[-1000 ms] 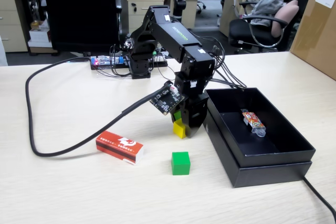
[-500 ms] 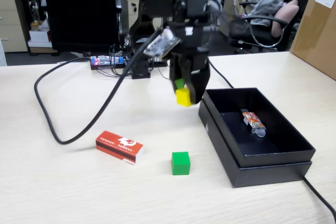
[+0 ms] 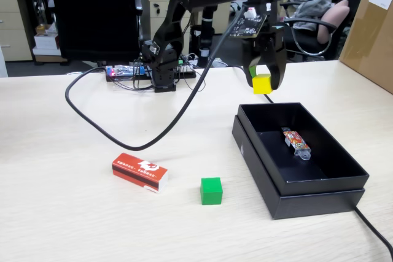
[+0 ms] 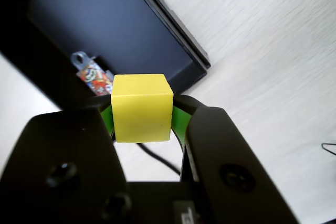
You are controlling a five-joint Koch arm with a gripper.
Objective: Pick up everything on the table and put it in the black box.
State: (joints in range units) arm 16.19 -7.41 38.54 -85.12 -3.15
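Above the black box [image 3: 344,179]'s far rim, the fingers [image 4: 210,129] clamp the yellow cube [image 3: 262,83]. It probably isn't over the cavity yet; move nearer, lower, then release.

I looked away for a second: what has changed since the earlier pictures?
The pincer, shut on the yellow cube, lifted it off the table and swung it right in the fixed view, to the far edge of the black box. The green cube, red-and-white carton and snack packet stayed put.
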